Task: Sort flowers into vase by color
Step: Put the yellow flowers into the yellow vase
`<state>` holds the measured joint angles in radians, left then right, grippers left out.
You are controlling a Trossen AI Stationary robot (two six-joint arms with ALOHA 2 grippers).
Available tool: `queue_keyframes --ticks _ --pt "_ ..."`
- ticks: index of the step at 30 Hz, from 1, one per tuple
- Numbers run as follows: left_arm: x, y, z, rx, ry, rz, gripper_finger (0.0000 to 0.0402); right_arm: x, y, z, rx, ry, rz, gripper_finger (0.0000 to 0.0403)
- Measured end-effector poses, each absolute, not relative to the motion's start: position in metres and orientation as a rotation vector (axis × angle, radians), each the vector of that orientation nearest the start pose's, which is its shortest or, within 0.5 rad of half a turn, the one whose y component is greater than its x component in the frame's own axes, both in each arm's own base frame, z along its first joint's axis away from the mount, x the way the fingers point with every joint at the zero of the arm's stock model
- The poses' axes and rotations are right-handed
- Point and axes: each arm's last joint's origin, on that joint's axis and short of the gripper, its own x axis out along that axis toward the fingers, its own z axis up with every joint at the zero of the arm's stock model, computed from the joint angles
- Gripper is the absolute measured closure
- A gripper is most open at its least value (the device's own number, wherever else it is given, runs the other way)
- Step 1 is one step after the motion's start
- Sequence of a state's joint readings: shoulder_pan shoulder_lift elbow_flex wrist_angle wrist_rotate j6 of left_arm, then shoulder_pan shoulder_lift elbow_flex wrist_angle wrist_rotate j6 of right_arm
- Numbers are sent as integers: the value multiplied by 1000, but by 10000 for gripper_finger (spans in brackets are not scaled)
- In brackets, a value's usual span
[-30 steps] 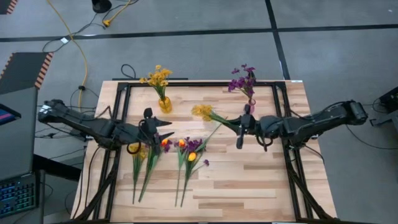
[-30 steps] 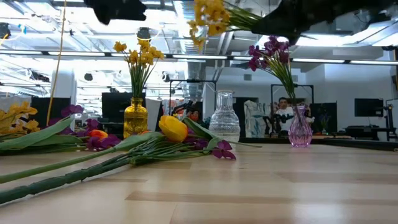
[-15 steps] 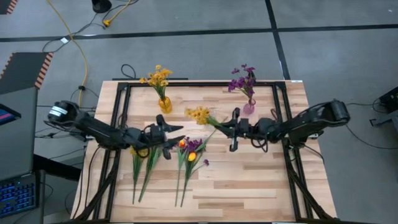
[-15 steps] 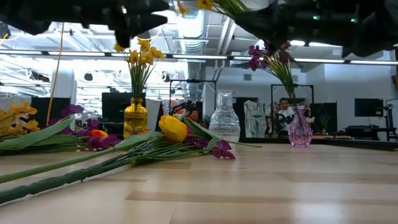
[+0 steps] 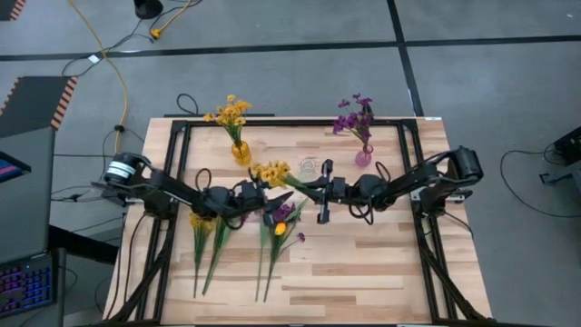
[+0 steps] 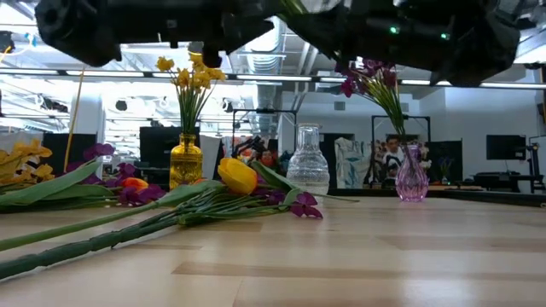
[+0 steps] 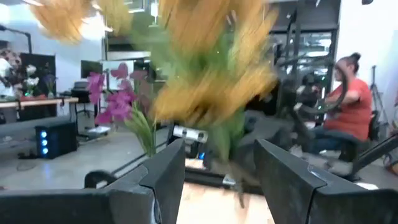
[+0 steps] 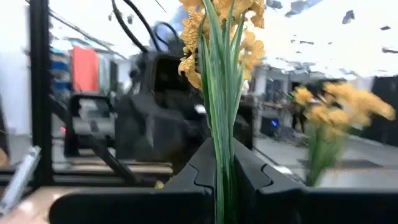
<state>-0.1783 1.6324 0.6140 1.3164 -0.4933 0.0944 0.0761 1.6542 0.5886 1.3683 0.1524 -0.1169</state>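
Yellow stem clamped in right pincer (image 8: pixel 225 163), left pincer (image 7: pixel 219 169) apart w/ fluffy yellow flower (image 5: pixel 270 172) between its fingers.
We'd close left on the stem before right lets go, then head for yellow vase (image 5: pixel 241 151). Stem contact w/ left fingers is blurred, can't tell.

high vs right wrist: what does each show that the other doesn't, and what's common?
High view only: the whole table, the yellow vase, the clear vase and the purple vase, loose flowers lying on the wood, and both arms meeting mid-table.

Right wrist only: the right gripper seen up close, its fingers shut on the green stems.

Both: the yellow flower the right gripper carries, and the left gripper open just beyond it.
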Motion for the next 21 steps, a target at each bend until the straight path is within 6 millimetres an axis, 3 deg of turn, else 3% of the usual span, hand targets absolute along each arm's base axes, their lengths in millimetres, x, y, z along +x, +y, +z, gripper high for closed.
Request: queue_keyframes --ticks 6,21 --pt "320 -43 228 2 -318 287 223 307 20 209 -87 -265 -81 354" --pt "338 -44 251 43 -311 327 223 314 22 210 -137 -223 -92 354"
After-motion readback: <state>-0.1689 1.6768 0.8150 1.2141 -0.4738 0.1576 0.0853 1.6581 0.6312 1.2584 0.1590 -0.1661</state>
